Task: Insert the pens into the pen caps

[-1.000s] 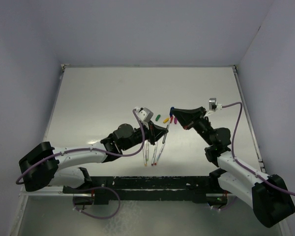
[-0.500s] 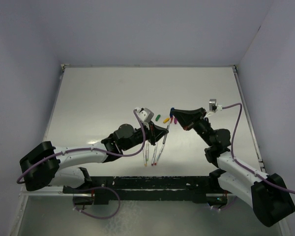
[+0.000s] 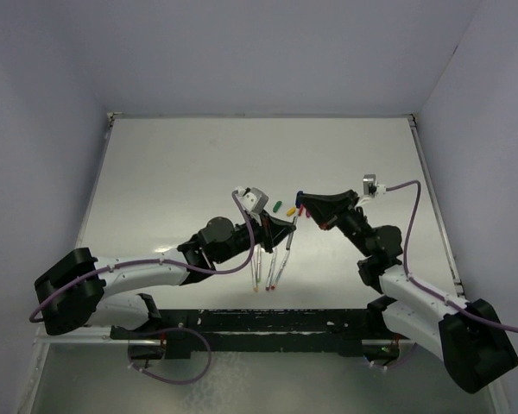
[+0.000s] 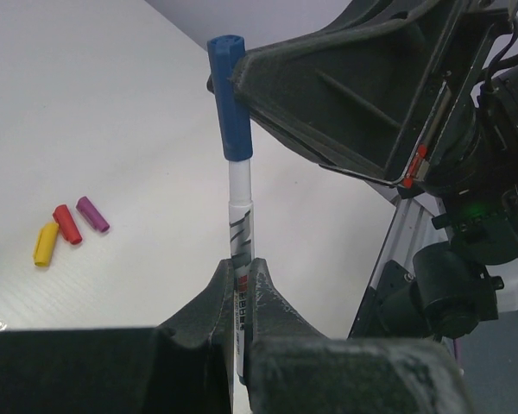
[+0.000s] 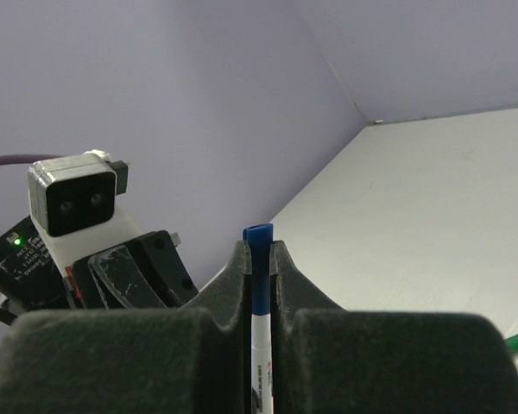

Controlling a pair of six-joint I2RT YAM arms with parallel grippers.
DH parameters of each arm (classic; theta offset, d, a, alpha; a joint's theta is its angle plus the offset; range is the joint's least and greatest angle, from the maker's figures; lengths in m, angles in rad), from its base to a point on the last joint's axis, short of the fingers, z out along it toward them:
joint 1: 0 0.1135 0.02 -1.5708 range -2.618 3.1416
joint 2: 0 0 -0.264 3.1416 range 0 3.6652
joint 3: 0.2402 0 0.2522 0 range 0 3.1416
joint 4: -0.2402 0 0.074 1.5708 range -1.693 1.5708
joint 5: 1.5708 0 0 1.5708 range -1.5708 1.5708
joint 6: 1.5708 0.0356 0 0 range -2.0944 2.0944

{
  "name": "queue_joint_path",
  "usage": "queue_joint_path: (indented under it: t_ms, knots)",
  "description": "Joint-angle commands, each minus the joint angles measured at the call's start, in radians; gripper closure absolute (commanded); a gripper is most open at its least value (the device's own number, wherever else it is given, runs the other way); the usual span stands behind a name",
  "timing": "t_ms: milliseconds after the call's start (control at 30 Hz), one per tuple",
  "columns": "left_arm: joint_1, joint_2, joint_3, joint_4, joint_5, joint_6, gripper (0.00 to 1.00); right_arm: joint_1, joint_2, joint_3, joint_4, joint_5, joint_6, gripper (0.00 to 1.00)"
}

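A pen (image 4: 239,207) with a whitish barrel stands upright in my left gripper (image 4: 240,267), which is shut on its lower barrel. The blue pen cap (image 4: 231,95) sits on the pen's top end. My right gripper (image 5: 258,250) is shut on that blue cap (image 5: 258,276), and the white barrel (image 5: 260,362) runs down between its fingers. From above, both grippers meet over the table's middle, left (image 3: 285,227) and right (image 3: 301,205). The yellow cap (image 4: 44,244), red cap (image 4: 66,224), purple cap (image 4: 92,214) and green cap (image 3: 277,206) lie on the table.
Several loose pens (image 3: 268,266) lie side by side on the table just in front of my left gripper. The white table (image 3: 181,172) is walled on three sides. A black rail (image 3: 268,323) runs along the near edge between the arm bases.
My right arm has crept slightly left, toward the left gripper. The left arm holds still, and both grips are unchanged.
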Motion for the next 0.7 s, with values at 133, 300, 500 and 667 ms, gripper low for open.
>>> queue_joint_path:
  t_ms: [133,300,500,667]
  knots:
    - [-0.002,-0.015,0.011,0.159,-0.031,-0.027,1.0,0.017,0.046,-0.005,0.034,-0.06,-0.051,1.0]
    - [-0.001,-0.019,0.026,0.187,-0.049,-0.04,1.0,0.025,0.083,-0.035,0.05,-0.077,-0.072,1.0]
    - [0.008,-0.019,0.041,0.241,-0.029,-0.07,1.0,0.045,0.119,-0.042,0.034,-0.098,-0.105,1.0]
    - [0.028,-0.027,0.057,0.254,0.006,-0.074,1.0,0.063,0.13,-0.05,-0.008,-0.098,-0.129,1.0]
